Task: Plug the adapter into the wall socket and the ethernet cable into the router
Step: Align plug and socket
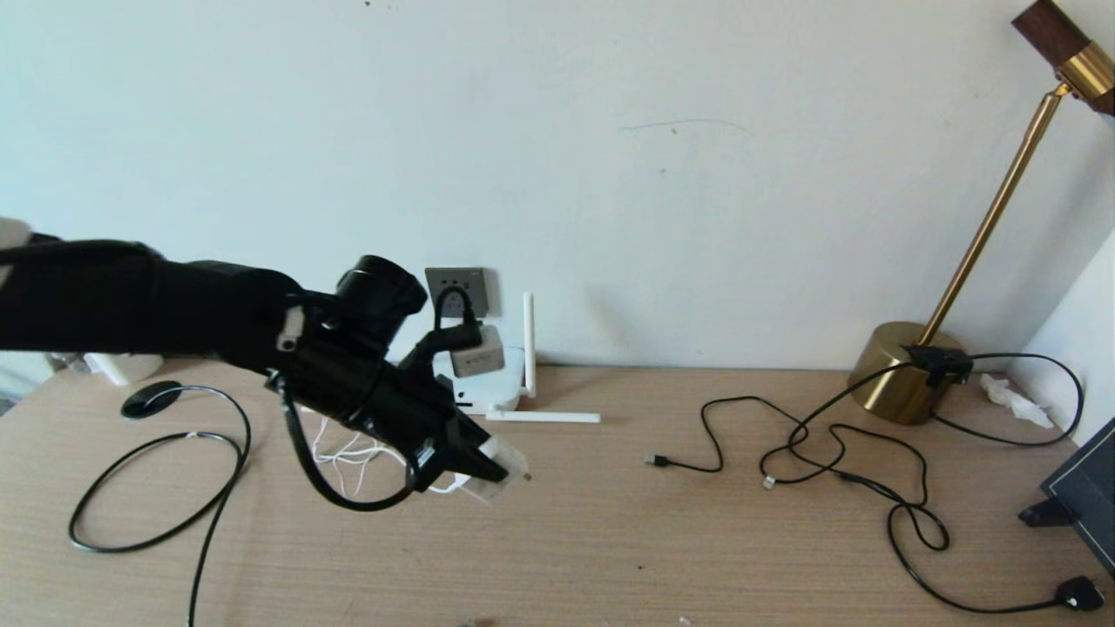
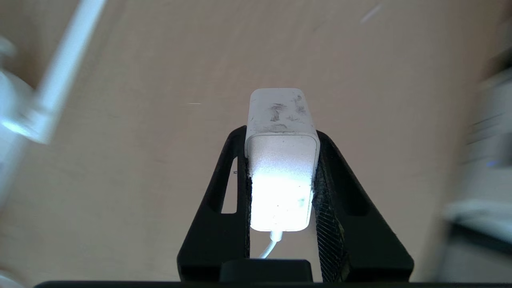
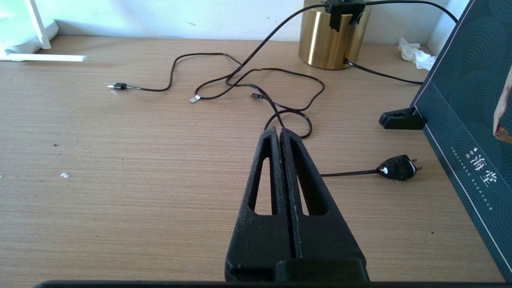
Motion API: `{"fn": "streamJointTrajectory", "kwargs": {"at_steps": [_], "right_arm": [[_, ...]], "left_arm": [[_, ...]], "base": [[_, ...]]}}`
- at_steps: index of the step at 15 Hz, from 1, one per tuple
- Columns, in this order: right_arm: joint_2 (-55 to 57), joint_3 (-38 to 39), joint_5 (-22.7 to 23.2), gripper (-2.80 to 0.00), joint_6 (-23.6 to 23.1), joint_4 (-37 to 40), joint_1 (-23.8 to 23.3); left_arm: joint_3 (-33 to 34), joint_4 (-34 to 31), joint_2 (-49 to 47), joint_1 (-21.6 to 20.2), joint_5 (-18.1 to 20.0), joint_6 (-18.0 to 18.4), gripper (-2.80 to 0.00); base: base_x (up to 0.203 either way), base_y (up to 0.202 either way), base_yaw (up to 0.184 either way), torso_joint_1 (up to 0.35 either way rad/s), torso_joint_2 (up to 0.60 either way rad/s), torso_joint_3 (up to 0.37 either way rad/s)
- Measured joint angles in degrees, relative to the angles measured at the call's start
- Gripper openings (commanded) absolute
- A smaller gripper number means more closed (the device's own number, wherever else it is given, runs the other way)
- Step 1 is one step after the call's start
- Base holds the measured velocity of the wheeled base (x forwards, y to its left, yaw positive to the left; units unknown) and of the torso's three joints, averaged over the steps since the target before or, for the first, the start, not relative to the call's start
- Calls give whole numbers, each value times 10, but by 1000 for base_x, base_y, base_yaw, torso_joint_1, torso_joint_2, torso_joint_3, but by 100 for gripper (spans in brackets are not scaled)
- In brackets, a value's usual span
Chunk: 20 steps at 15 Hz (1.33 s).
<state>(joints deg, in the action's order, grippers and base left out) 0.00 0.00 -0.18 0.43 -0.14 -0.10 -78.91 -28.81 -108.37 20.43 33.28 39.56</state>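
Adapter (image 2: 282, 160) clamped between left gripper (image 1: 496, 470) fingers, above desk (image 1: 610, 540), near of wall socket (image 1: 457, 292) | right gripper (image 3: 280, 134) parked, fingers together | advice: turn prongs toward socket, align squarely, press straight.

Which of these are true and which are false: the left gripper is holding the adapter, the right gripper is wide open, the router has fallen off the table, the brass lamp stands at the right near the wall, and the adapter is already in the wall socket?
1. The left gripper holds the adapter. True.
2. The right gripper is wide open. False: it is shut and holds nothing.
3. The router has fallen off the table. False: it sits on the table by the wall.
4. The brass lamp stands at the right near the wall. True.
5. The adapter is in the wall socket. False: it is above the table in the gripper.
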Motion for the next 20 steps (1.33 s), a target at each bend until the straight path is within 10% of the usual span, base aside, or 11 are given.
{"fn": "streamJointTrajectory", "kwargs": {"at_steps": [3,10,20], "right_arm": [[0,0,0,-280,0,0,0],[0,0,0,-280,0,0,0],[0,0,0,-280,0,0,0]], "left_arm": [[53,8,63,-74,72,-127,-280],[162,126,146,-165,52,-383,-280],[415,545,163,-120,-180,-400,-280]], "base": [[0,0,0,0,0,0],[0,0,0,0,0,0],[0,0,0,0,0,0]]}}
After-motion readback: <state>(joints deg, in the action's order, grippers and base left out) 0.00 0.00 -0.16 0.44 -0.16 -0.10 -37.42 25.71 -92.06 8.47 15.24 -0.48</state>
